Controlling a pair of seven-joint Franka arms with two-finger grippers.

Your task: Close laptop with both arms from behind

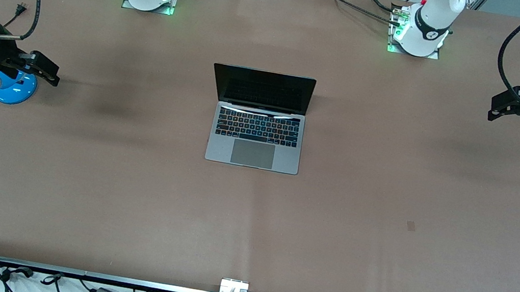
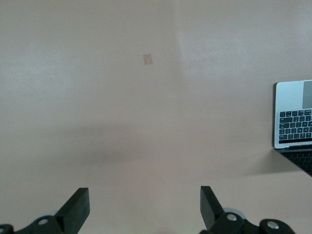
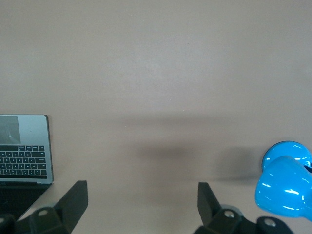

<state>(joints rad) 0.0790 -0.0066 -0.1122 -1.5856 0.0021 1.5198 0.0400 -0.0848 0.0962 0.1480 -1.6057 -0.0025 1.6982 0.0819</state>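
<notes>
Left gripper [image 1: 500, 107], right gripper [image 1: 47, 70]: fingers apart, holding nothing, well apart from open laptop [image 1: 256, 132]; no legible writing.

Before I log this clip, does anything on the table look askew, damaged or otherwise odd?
Nothing stands out. The laptop sits open and square mid-table, intact. The left gripper and right gripper hang open over opposite table ends, the right above the blue lamp base. A small tan patch marks the cloth.
</notes>
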